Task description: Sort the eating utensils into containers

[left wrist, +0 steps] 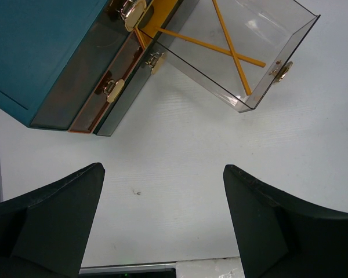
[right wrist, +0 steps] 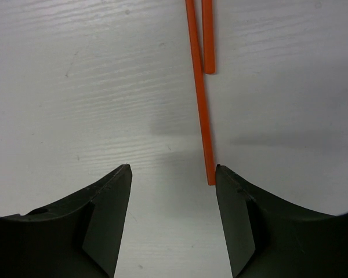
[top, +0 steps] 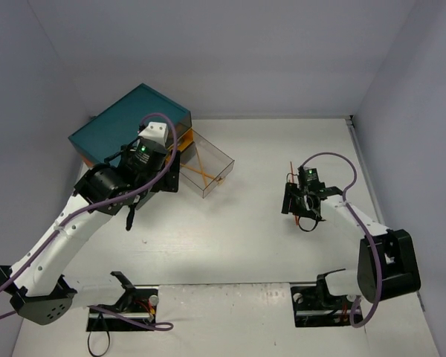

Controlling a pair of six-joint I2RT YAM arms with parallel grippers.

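The teal chest (top: 130, 119) stands at the back left; it also shows in the left wrist view (left wrist: 40, 52). One clear drawer (top: 221, 160) is pulled out to the right and holds two crossed orange chopsticks (left wrist: 235, 55). The other drawers with pale knobs (left wrist: 113, 88) are shut. My left gripper (left wrist: 162, 167) is open and empty, above bare table in front of the chest. Two more orange chopsticks (right wrist: 200, 98) lie on the table at the right. My right gripper (right wrist: 173, 168) is open over them. The longer stick's near end lies just inside the right finger (right wrist: 238, 208).
Grey walls close in the table on the left, back and right. The arm bases and purple cables (top: 126, 316) sit at the near edge. The pulled-out drawer's front knob (left wrist: 281, 70) points toward the middle of the table.
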